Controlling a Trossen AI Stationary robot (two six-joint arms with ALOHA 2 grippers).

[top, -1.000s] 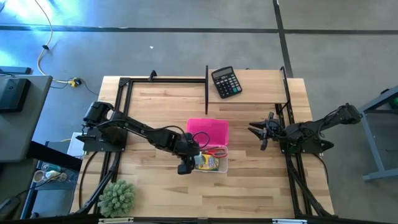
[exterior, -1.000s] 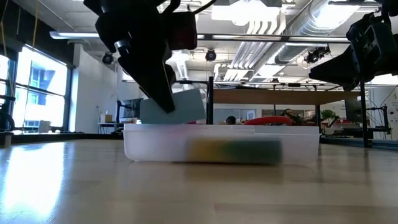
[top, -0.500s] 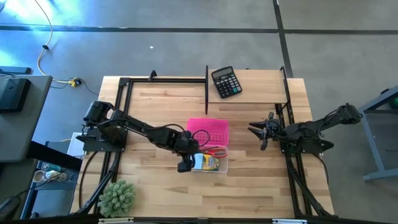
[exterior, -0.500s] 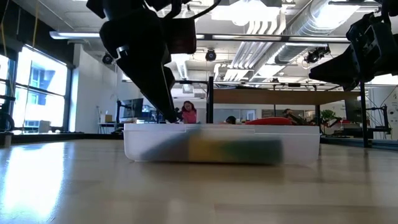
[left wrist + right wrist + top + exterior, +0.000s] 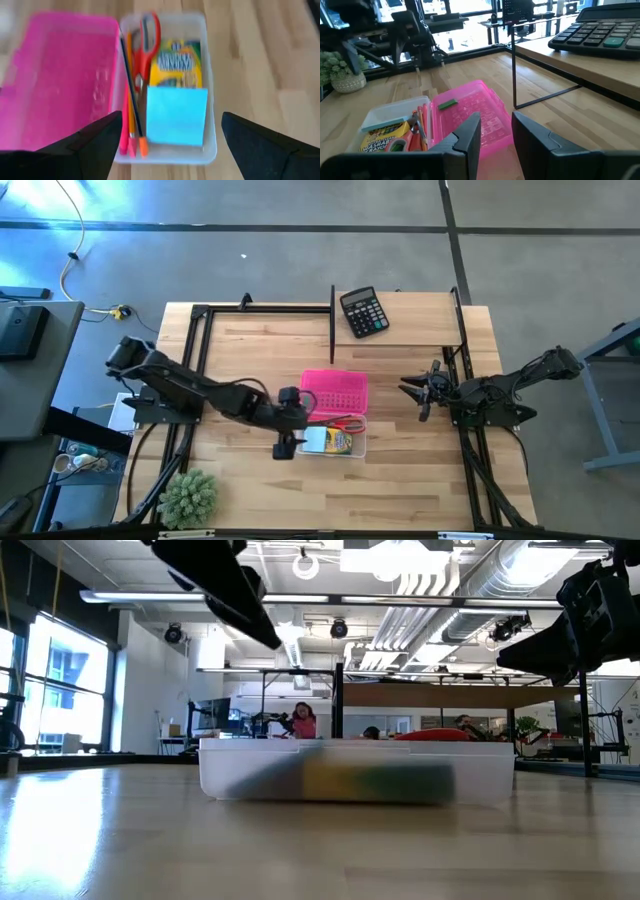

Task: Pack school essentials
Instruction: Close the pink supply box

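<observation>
A clear box point(image 5: 350, 448) sits mid-table, its pink lid point(image 5: 336, 389) lying open on the far side of it. Inside, the light-blue sticky-note pad point(image 5: 176, 116) lies beside the yellow-green crayon box point(image 5: 179, 62). Beside them lie the red-handled scissors point(image 5: 147, 45), two thin pencils point(image 5: 131, 100) and the red-pink pen point(image 5: 123, 135). The tiny green eraser point(image 5: 447, 103) rests on the lid. My left gripper point(image 5: 171, 116) is open, raised above and just left of the box point(image 5: 283, 444). My right gripper point(image 5: 418, 393) waits open to the right of the box.
A black calculator point(image 5: 363, 311) lies at the far edge, with a thin black frame post point(image 5: 332, 310) beside it. The spiky green plant ball point(image 5: 188, 497) stands at the near left corner. Bare wood stretches in front of the box point(image 5: 355, 780).
My left gripper brought the sticky-note pad down into the box and let it go, leaving it beside the crayon box. It then rose.
</observation>
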